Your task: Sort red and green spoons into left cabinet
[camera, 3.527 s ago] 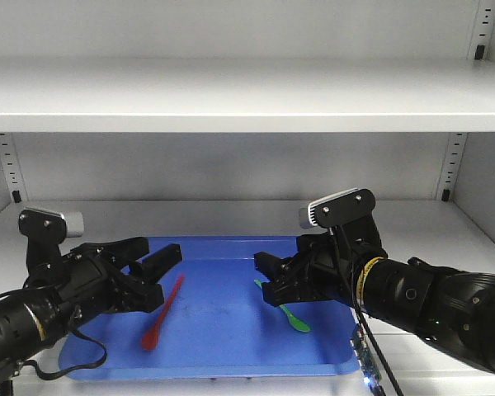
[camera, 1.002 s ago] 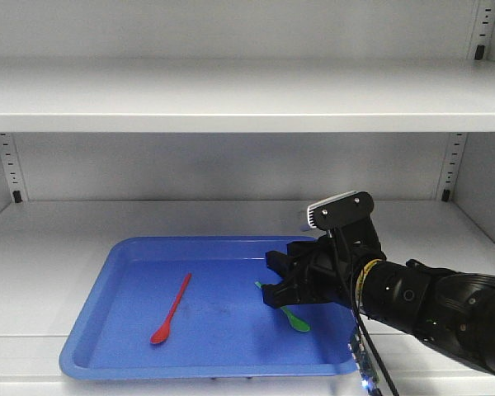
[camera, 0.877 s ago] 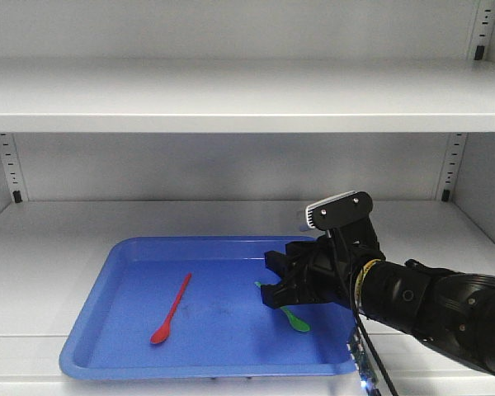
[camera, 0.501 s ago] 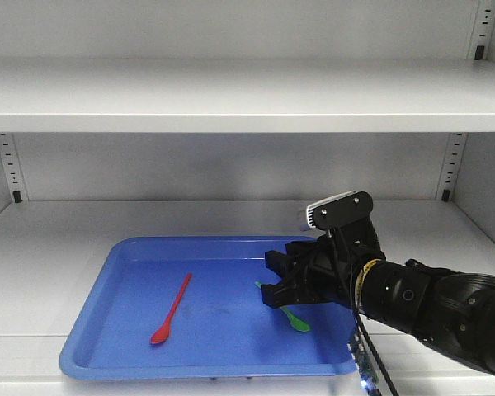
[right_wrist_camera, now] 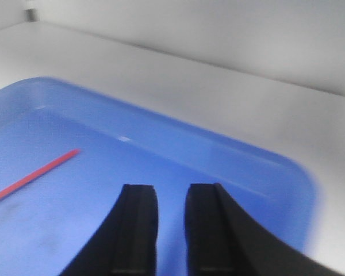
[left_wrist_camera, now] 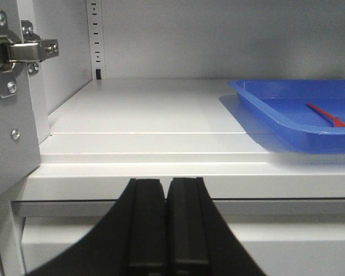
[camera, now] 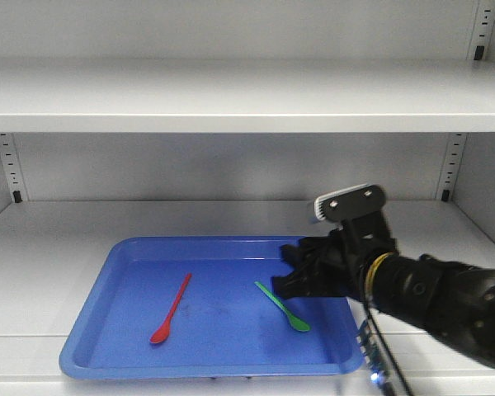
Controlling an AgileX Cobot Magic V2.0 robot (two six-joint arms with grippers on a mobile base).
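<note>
Right gripper [camera: 290, 280] hangs over the right part of the blue tray [camera: 99, 297], its two black fingers [right_wrist_camera: 139, 224] parted by a narrow gap and holding nothing; in its own wrist view only tray floor shows between them. Just beside and below it in the front view lies the green spoon [camera: 282, 306], flat on the tray floor toward the tray's right edge. Its long axis runs diagonally: the handle end points to the tray's back and left, the oval bowl to the front right corner. The red spoon [camera: 171, 309] lies well apart from it, in the left half of the tray, also flat. It slants the other way, handle toward the back and slightly right, bowl toward the front left corner. The two spoons do not touch.

The tray sits on the lower shelf [camera: 49, 247] of the grey cabinet, near that shelf's front edge, with the upper shelf [camera: 231, 95] above it.

Left gripper [left_wrist_camera: 167, 230] is outside the cabinet, level with the front lip of the lower shelf and off to the left of the tray. Its fingers are pressed together with nothing between them. A door hinge [left_wrist_camera: 17, 52] is fixed on the cabinet's left side wall.
</note>
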